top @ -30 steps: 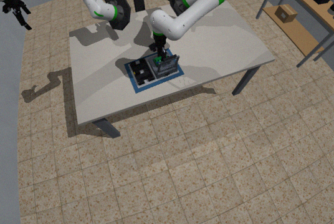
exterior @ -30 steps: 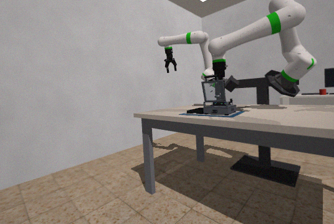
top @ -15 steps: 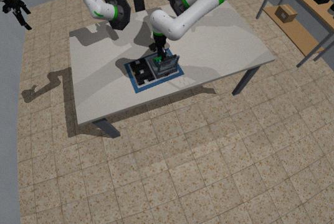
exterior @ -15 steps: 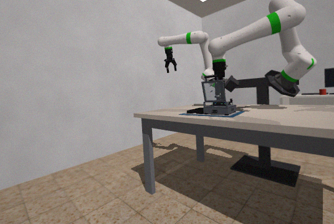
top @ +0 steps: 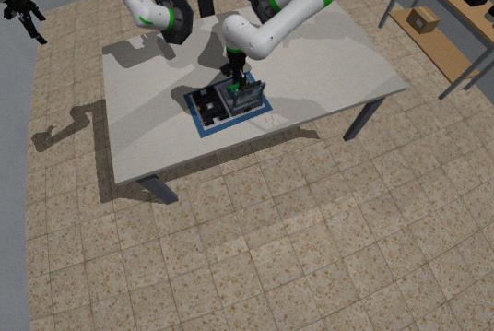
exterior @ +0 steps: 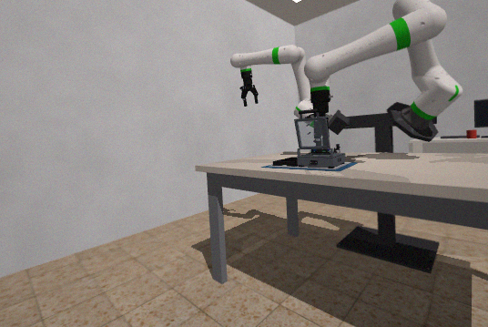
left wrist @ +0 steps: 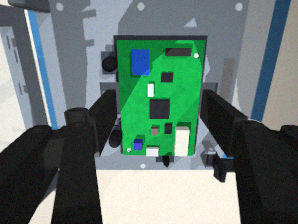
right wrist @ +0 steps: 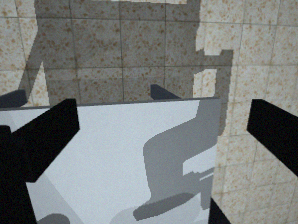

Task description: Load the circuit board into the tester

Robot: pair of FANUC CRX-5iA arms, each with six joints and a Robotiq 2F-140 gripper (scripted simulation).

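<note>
Left wrist view: the left gripper (top: 241,84) (left wrist: 158,103) stands half open, holding nothing, astride the circuit board (top: 233,88) (left wrist: 160,97) in the tester (top: 246,107) (exterior: 320,159) (left wrist: 105,162); likely light, stiff and fragile, it wants gripping by its long edges.

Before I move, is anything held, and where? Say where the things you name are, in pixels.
Nothing: the left gripper (top: 241,85) (exterior: 318,139) (left wrist: 158,103) stands open around the circuit board (top: 233,89) (left wrist: 135,100), just off its long edges; the right gripper (top: 43,30) (exterior: 250,104) (right wrist: 163,114) is open too.

The left gripper (top: 241,82) (exterior: 318,131) (left wrist: 158,103) points down, fingers parted partway; the right gripper (top: 43,30) (exterior: 250,103) (right wrist: 163,114), well apart from it, points down, fingers wide.
</note>
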